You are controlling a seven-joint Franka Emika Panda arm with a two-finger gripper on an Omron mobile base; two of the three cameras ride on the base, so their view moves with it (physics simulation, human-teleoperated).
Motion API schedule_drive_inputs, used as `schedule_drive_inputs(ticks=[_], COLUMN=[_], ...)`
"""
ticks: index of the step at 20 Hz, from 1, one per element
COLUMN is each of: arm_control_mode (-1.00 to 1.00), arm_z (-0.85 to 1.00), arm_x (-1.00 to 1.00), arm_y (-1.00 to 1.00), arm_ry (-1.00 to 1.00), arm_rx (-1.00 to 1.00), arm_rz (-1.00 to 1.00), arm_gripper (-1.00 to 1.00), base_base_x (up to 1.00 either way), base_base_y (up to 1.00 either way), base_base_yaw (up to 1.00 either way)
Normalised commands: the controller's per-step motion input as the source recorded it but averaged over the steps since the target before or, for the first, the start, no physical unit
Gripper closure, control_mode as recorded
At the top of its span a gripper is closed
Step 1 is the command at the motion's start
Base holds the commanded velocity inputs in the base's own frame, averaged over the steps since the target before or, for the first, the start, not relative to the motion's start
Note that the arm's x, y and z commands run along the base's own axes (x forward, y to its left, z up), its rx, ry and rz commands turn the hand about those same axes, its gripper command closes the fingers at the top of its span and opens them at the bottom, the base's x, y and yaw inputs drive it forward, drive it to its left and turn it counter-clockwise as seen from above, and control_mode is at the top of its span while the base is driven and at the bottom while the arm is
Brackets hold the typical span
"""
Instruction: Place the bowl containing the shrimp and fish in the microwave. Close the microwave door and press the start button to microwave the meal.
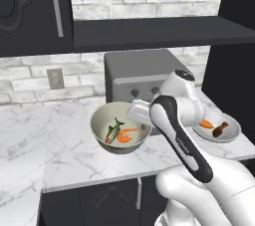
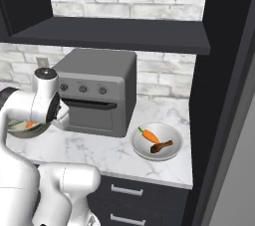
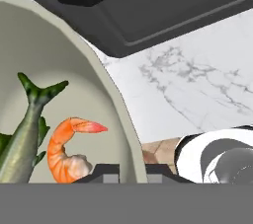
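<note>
A robot arm's hand [image 3: 132, 171] pinches the right rim of the bowl [image 1: 102, 118], one fingertip inside the wall and one outside, closed on it. The bowl sits on the marble desk [image 1: 60, 155] in front of the grey countertop oven [image 1: 142, 73], with the fish [image 1: 113, 130] and shrimp [image 1: 125, 134] lying in its bottom. A one-sided rim grip could let the deep bowl tip on lifting, spilling the meal, or slip free altogether. The hand view alone shows the fingertips straddling the rim; the left base view hides them behind the wrist. The right base view shows the white dish [image 2: 172, 150], holding a carrot [image 2: 148, 135] and a drumstick [image 2: 161, 146], to the right.
</note>
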Motion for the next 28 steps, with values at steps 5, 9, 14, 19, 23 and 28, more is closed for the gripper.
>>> schedule_drive_inputs(ticks=[5, 9, 14, 19, 23, 28], arm_control_mode=[-1.00, -1.00, -1.00, -1.00, -1.00, 1.00], arm_z=[0.33, 0.33, 0.31, 0.21, 0.12, 0.02], arm_x=[-0.14, -0.15, -0.08, -0.11, -0.14, -0.11], arm_y=[-0.99, -0.76, -0.49, -0.65, -0.51, -0.14], arm_ry=[0.00, 0.00, 0.00, 0.00, 0.00, 0.00], arm_rx=[0.05, 0.01, 0.00, 0.00, 0.00, 0.00], arm_rz=[-0.15, -0.14, -0.16, -0.17, -0.13, -0.05], arm_gripper=[1.00, 1.00, 1.00, 1.00, 1.00, 1.00], base_base_x=[0.00, 0.00, 0.00, 0.00, 0.00, -0.01], base_base_y=[0.00, 0.00, 0.00, 0.00, 0.00, 0.00], base_base_yaw=[0.00, 0.00, 0.00, 0.00, 0.00, -0.02])
